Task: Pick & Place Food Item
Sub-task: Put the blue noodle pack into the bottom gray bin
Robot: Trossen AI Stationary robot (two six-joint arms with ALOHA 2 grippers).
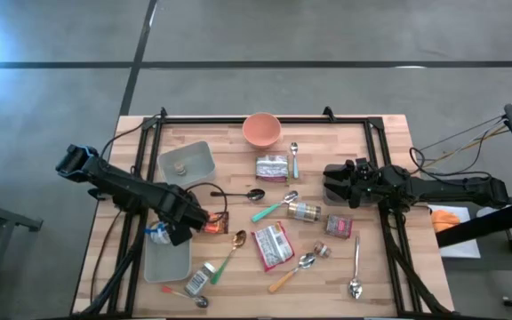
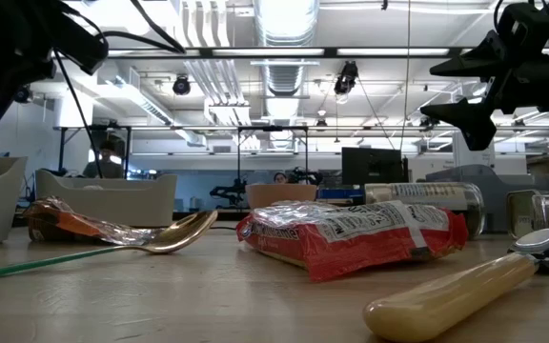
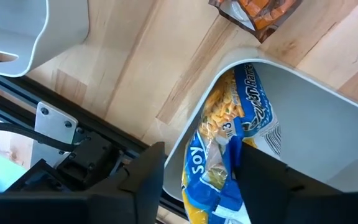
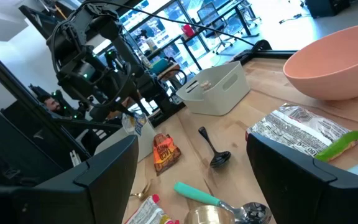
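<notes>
Left gripper over the near bin, fingers parted on either side of the blue-and-yellow packet; contact with it not clear. Packet lying in the bin's end against the wall. Right gripper held above the table's right side, jaws apart, nothing between them. Packet print plain only from the left wrist; from above mostly hidden under the left gripper. Seen low: red packet, gold spoon, bin's inside out of sight.
</notes>
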